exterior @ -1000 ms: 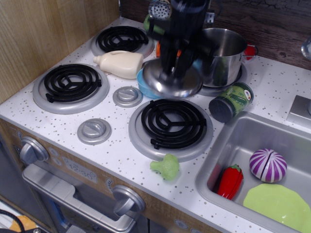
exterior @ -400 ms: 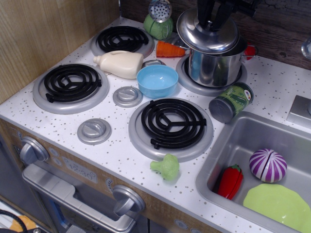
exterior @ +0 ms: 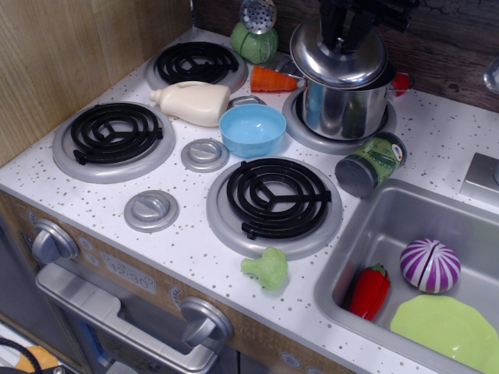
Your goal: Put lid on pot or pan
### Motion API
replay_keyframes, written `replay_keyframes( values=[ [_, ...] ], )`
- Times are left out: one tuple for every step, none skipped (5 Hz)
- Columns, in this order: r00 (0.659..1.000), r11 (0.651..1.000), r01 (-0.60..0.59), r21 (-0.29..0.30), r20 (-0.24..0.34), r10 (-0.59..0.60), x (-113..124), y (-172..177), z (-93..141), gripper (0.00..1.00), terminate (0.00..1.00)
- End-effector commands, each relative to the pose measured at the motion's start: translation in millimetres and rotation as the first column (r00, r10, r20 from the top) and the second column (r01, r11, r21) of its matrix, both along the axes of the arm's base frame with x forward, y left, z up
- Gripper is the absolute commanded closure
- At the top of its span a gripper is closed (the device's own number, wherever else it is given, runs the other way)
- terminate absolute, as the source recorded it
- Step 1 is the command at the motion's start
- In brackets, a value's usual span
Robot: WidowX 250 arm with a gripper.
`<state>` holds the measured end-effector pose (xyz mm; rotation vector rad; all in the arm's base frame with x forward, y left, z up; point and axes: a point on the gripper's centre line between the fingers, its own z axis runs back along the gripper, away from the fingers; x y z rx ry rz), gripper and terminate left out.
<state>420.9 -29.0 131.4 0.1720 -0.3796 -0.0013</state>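
The shiny steel pot (exterior: 343, 111) stands on the back right burner. The round steel lid (exterior: 337, 56) hangs tilted just above the pot's rim, its right edge close to or touching the rim. My black gripper (exterior: 345, 29) comes down from the top edge and is shut on the lid's centre, hiding the knob. The pot's inside is mostly hidden by the lid.
A light-blue bowl (exterior: 252, 129) sits left of the pot, a carrot (exterior: 273, 79) and a green vegetable (exterior: 254, 42) behind it. A green-labelled can (exterior: 372, 163) lies in front of the pot. A cream bottle (exterior: 192, 101), broccoli (exterior: 266, 269) and a sink (exterior: 366, 234) with toy food are nearby.
The lid was lifted from beside the blue bowl and carried up and right to above the pot. In the last half second it shifted slightly right and settled lower over the rim.
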Motion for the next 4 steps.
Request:
replay_keyframes(
  values=[
    [0.989, 1.000, 0.031, -0.005, 0.144, -0.030, 23, -1, 17, 1.00, 0.00],
    [0.980, 0.999, 0.052, -0.010, 0.193, -0.049, 32, 1, 8, 1.00, 0.00],
    [0.963, 0.998, 0.060, 0.029, 0.263, -0.065, 41, 1, 9, 0.00, 0.00],
    [0.943, 0.997, 0.074, 0.034, 0.322, -0.081, 54, 7, 6, 0.00, 0.00]
  ],
)
